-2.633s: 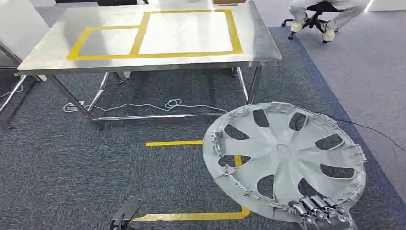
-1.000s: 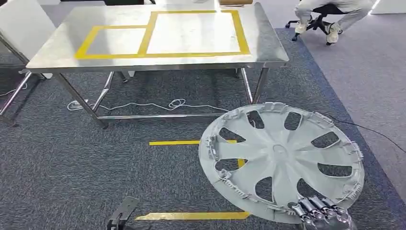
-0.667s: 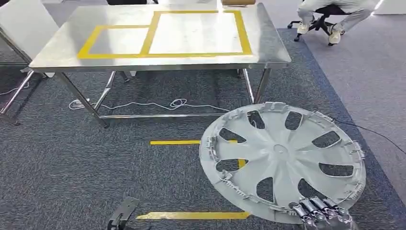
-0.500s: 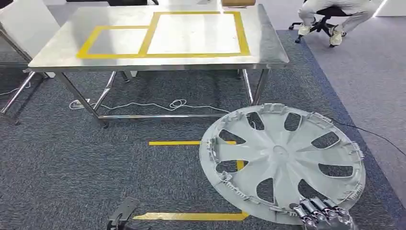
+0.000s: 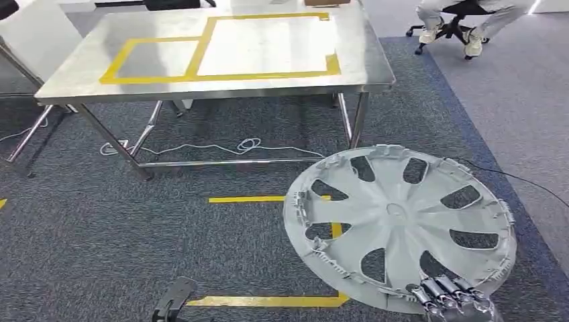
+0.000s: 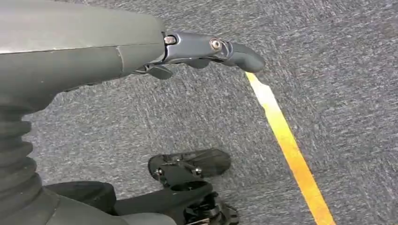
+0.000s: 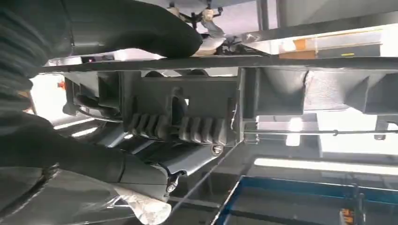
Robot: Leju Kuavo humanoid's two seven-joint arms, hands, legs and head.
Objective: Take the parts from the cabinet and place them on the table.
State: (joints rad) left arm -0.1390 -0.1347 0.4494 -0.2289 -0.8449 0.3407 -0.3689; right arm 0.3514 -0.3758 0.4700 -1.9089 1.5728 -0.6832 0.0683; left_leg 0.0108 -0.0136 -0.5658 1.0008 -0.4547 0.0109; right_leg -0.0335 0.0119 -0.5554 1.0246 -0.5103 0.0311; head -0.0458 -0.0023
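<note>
A grey spoked wheel cover point(image 5: 400, 225) hung tilted above the carpet, short of the steel table point(image 5: 362, 64).

My right hand point(image 5: 451, 302) is getting cropped at the near edge, its fingers covering the grey plastic wheel cover's point(image 5: 398, 225) near rim.

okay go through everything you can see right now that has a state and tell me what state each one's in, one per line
Wheel cover: held at its near rim, off the floor, inner side facing up, not yet on the table.
Right robot hand: grips the wheel cover's rim.
Left robot hand: holds nothing, hangs over the carpet.
Steel table: upright, top bare inside its yellow tape boxes.
White cable: loose on the carpet under the table.
</note>
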